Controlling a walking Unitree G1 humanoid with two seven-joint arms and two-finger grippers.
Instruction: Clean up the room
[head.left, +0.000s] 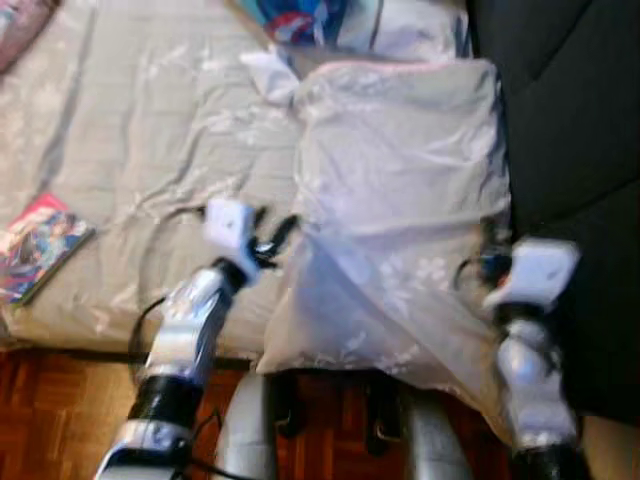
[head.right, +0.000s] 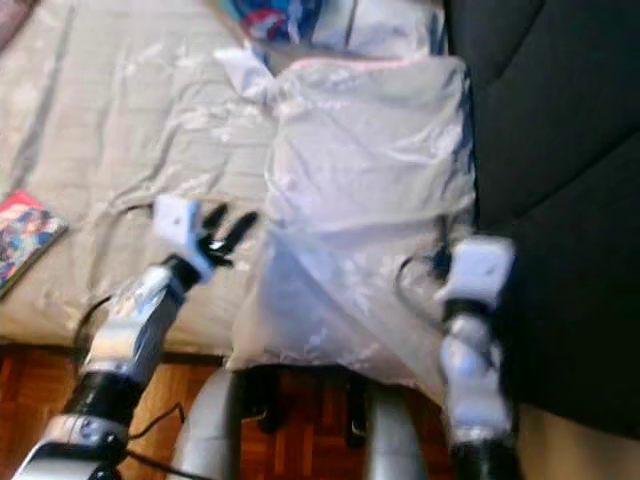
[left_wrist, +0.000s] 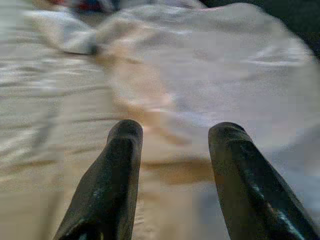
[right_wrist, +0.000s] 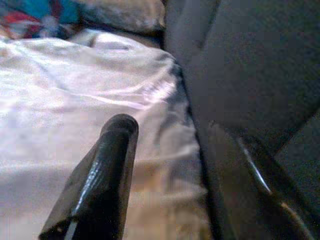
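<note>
Leftmost, at the lower left edge of the head views, a colourful book (head.left: 40, 245) lies flat on the grey bedsheet (head.left: 130, 110), well apart from both arms. Centre-left, the left gripper (head.left: 272, 238) reaches over the sheet with its two black fingers (left_wrist: 112, 175) spread apart, holding nothing; its tips sit just beside the left edge of the cloth cover, and contact cannot be confirmed. Centre, the cloth cover is pale grey with a faint floral print and a pink-piped seam along its top edge; its long axis runs from the upper centre of the frame down to the lower centre, where its near end overhangs the bed edge above the wooden floor (head.left: 40, 400). A white crumpled cloth (head.left: 270, 72) and a blue-and-red printed item (head.left: 295, 18) lie at its far end. Right, the right gripper (right_wrist: 170, 150) has its fingers parted, one over the cloth cover's right edge and the other against the dark headboard (head.left: 575, 120); it grips nothing visibly.
</note>
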